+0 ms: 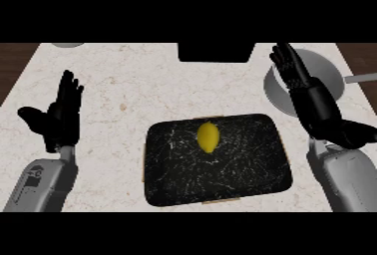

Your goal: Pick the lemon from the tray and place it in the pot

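Yellow, oval lemon (208, 137) lies on the black tray (177, 179); left hand (59, 117) and right hand (313, 97) spread open.

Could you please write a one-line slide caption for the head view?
Yellow lemon lies on black marbled tray; open right hand over grey pot, left hand open.

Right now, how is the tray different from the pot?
The tray is black with pale speckles; the pot is grey. The tray is a rounded rectangle; the pot is round with a handle sticking out to the right. The tray lies in full view in the middle of the counter and holds the lemon; the pot is at the far right, partly hidden behind the right hand. Both sit on the counter.
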